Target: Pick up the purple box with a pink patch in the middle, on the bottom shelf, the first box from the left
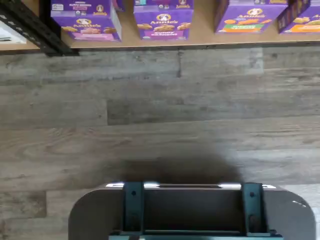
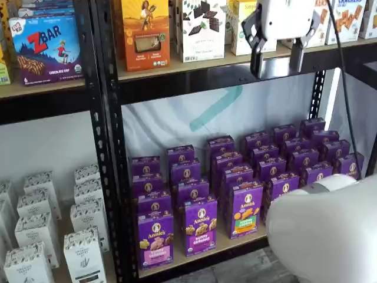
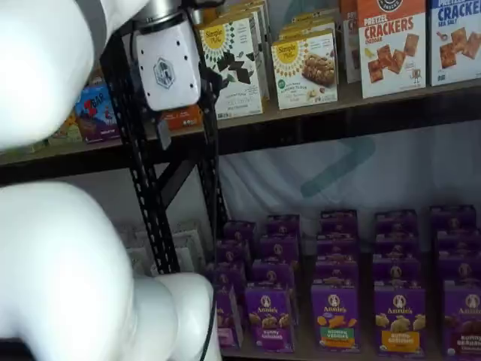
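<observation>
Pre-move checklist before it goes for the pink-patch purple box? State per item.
1. Target seen: purple box with pink patch, front of its row: ok.
2. Box upright on the bottom shelf: ok.
3. Claw empty, nothing between fingers: ok.
4. Claw open, gap showing: ok.
5. Claw at box height: not ok, it hangs up by the upper shelf.
6. Clearance to the neighbouring Annie's box: cannot tell.
</observation>
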You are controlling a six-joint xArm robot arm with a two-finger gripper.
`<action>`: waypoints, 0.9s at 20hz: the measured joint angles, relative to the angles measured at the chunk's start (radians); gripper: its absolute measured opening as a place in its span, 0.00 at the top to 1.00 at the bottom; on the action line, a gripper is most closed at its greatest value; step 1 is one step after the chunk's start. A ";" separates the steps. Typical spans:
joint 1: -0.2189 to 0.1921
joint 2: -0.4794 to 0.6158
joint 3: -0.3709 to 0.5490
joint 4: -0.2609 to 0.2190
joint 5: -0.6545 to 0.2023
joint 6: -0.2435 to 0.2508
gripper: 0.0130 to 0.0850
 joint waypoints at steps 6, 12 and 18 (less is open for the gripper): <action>0.026 -0.029 0.110 0.013 -0.081 0.028 0.00; 0.065 -0.052 0.227 0.002 -0.164 0.064 0.00; 0.065 -0.086 0.355 0.012 -0.277 0.064 0.00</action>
